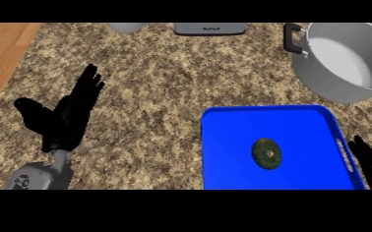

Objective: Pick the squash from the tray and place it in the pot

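Head view: blue tray (232, 142) on speckled counter (160, 78), wood (15, 44) beside

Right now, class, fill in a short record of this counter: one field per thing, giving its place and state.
squash: lies on the tray, no hand on it
tray: blue, near side of the counter, right of centre
pot: grey, beyond the tray at the far right; nothing in the part that shows
left hand: open, fingers up, resting at the left, holds nothing
right hand: barely shows at the right edge, beside the tray
task: squash not yet picked
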{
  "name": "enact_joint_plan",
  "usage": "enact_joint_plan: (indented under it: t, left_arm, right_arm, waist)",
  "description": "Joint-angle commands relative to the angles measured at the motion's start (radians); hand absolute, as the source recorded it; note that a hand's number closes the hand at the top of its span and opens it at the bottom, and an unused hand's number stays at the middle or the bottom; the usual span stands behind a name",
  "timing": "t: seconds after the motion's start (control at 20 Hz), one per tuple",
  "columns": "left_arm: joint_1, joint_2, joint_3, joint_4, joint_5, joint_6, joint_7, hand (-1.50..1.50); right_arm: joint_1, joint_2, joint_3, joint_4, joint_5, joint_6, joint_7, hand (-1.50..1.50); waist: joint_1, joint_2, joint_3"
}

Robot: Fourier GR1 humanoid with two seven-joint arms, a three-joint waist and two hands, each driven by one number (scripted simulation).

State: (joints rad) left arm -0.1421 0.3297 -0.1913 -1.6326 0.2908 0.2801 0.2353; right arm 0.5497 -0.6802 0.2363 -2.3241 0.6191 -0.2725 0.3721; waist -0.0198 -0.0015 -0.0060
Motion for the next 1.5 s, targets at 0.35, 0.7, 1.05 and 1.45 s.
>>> enact_joint_plan:
  t: [0.35,0.7,1.05,1.45]
  left_arm:
    - [-0.018,-0.050,-0.018,-0.012,-0.041,0.009,0.019,0.00]
    - [0.053,-0.044,0.013,-0.093,-0.052,-0.032,0.050,0.00]
    - [0.008,-0.074,0.048,-0.053,-0.055,-0.046,0.046,0.00]
    - [0.027,-0.091,0.065,-0.060,-0.090,-0.096,0.068,0.00]
  right_arm:
    - [-0.323,0.043,0.088,-0.116,-0.023,0.383,0.637,-1.50]
    - [-0.399,0.155,0.147,0.058,-0.005,0.460,0.672,-1.50]
    - [-0.453,0.254,0.227,0.153,0.117,0.482,0.756,-1.50]
    - [-0.389,0.366,0.279,0.156,0.277,0.425,0.692,-1.50]
  waist:
    - [0.031,0.004,0.004]
    - [0.024,0.001,0.006]
    - [0.024,0.001,0.006]
    - [0.019,0.000,0.006]
